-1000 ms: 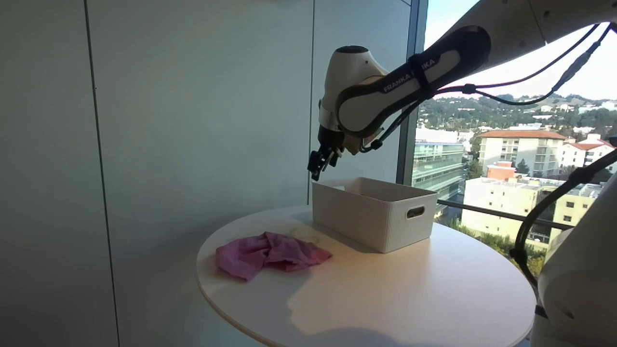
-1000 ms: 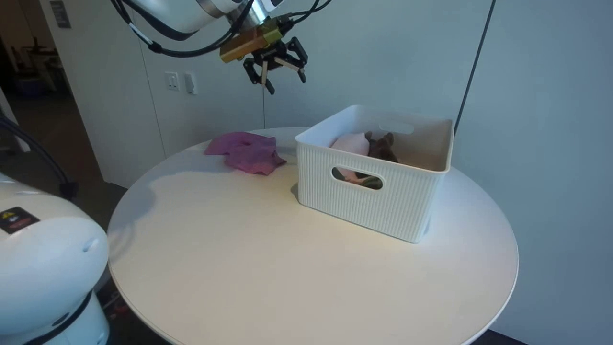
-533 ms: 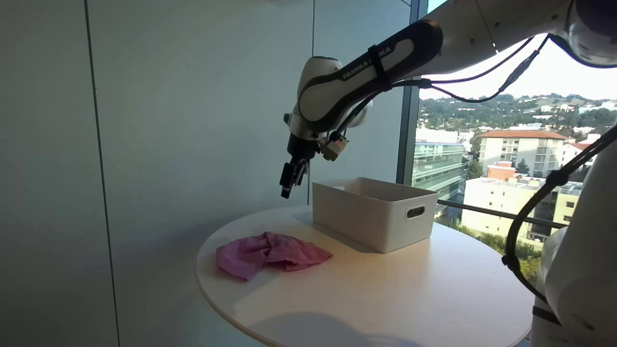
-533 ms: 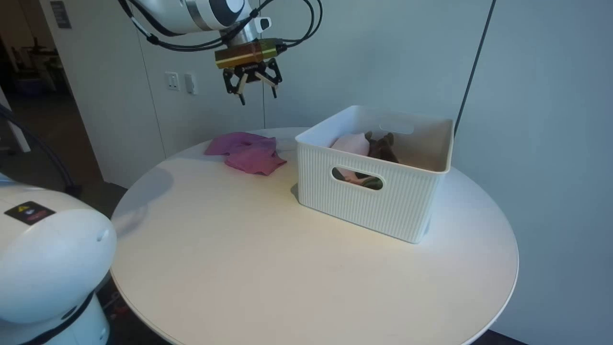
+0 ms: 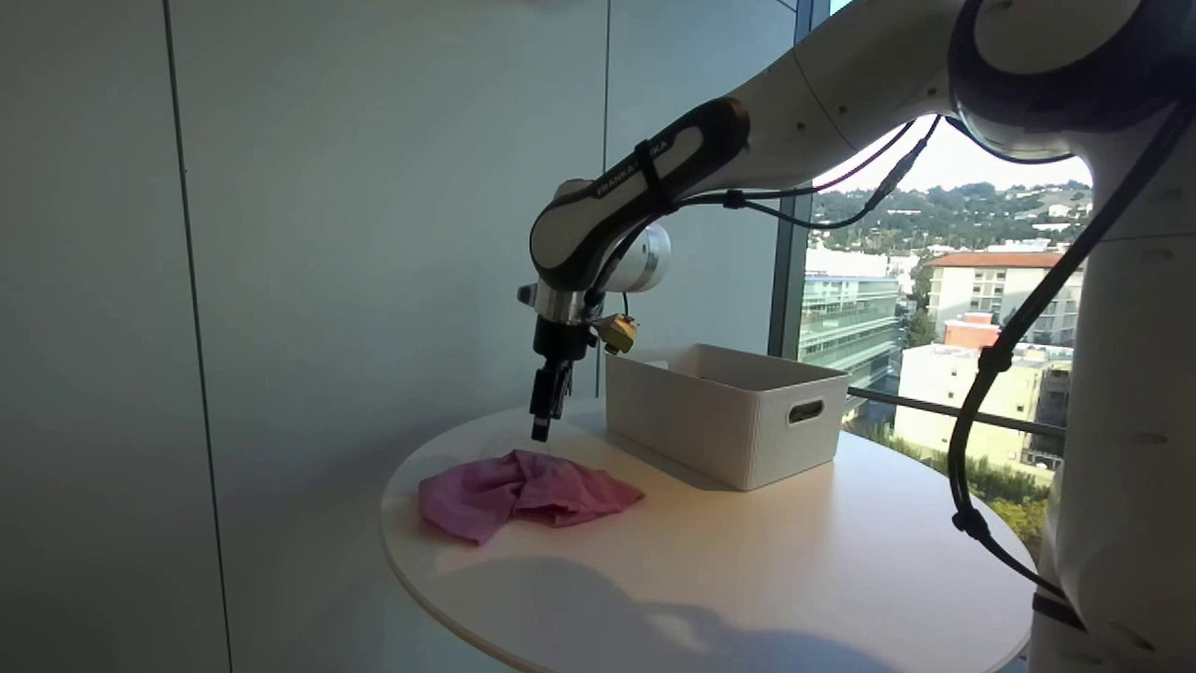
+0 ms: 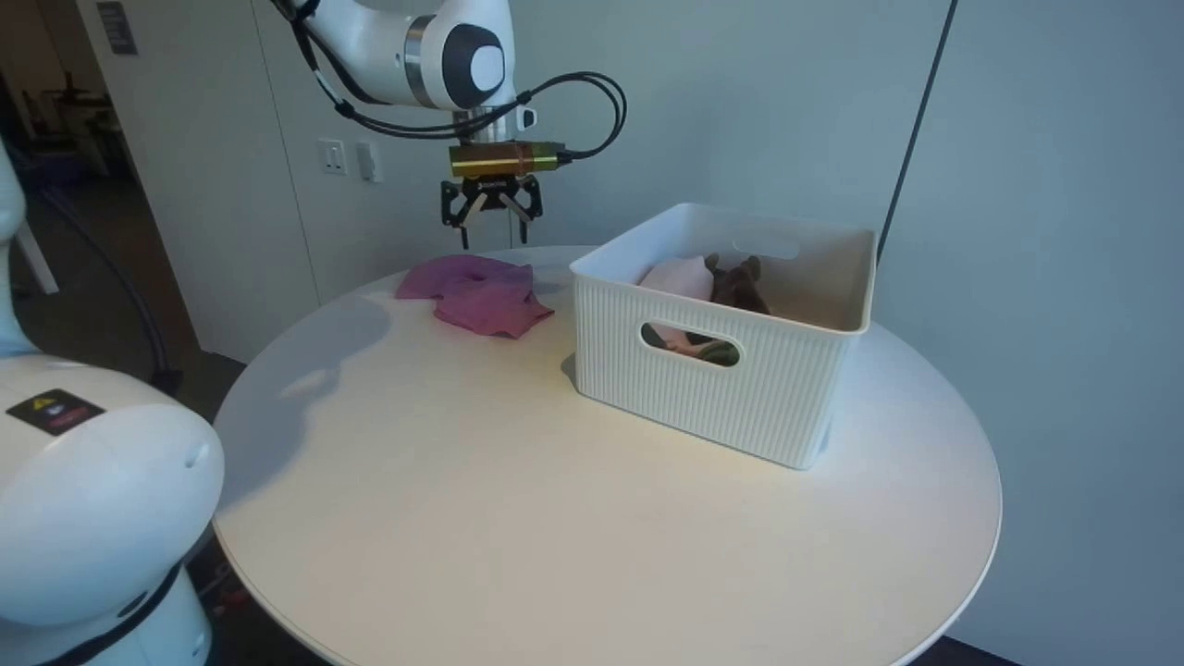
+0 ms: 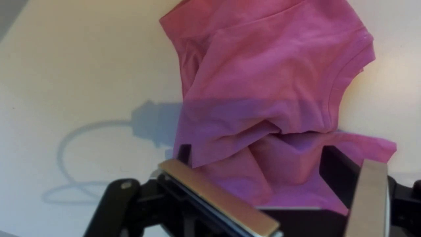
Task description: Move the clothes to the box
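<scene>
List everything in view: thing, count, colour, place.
Table: 1, white, centre
Garment: 1, pink, on table
Box: 1, white, on table beside garment
Likely toy: 1, brown, in box
Rounded item: 1, pinkish, in box
Unclear patch: 1, green, in box
Wall panels: several, pale grey, behind table
Wall plates: 2, white, on panels
Opening: 1, dark, beyond table
Window: 1, dark frame, beyond box
Buildings: several, pale, outside
Arm: 1, mostly white, over table
Block: 1, gold, on arm
Cables: several, black, along arm
Fingers: 2, black, above garment
</scene>
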Robot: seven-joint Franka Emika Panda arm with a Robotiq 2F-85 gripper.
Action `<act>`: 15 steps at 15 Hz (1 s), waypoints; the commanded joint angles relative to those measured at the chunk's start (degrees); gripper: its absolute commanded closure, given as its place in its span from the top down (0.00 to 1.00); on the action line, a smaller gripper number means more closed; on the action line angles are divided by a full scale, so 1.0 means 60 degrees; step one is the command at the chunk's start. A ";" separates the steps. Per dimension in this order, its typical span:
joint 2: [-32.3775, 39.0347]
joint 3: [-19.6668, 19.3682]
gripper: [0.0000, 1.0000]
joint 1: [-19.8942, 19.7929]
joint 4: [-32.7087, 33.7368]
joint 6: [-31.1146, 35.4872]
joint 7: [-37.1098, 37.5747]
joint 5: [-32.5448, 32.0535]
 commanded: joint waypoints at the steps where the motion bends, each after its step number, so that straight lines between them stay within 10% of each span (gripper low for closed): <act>1: 0.0760 0.0393 1.00 -0.0139 0.0733 -0.0407 0.0361 -0.0535; 10: 0.2380 0.0721 1.00 -0.0313 0.1272 -0.0088 0.0509 -0.0755; 11: 0.2526 0.0700 0.75 -0.0326 0.1377 -0.0094 0.0626 -0.0873; 15: 0.2665 0.0715 0.52 -0.0435 0.1593 -0.0108 0.0905 -0.0956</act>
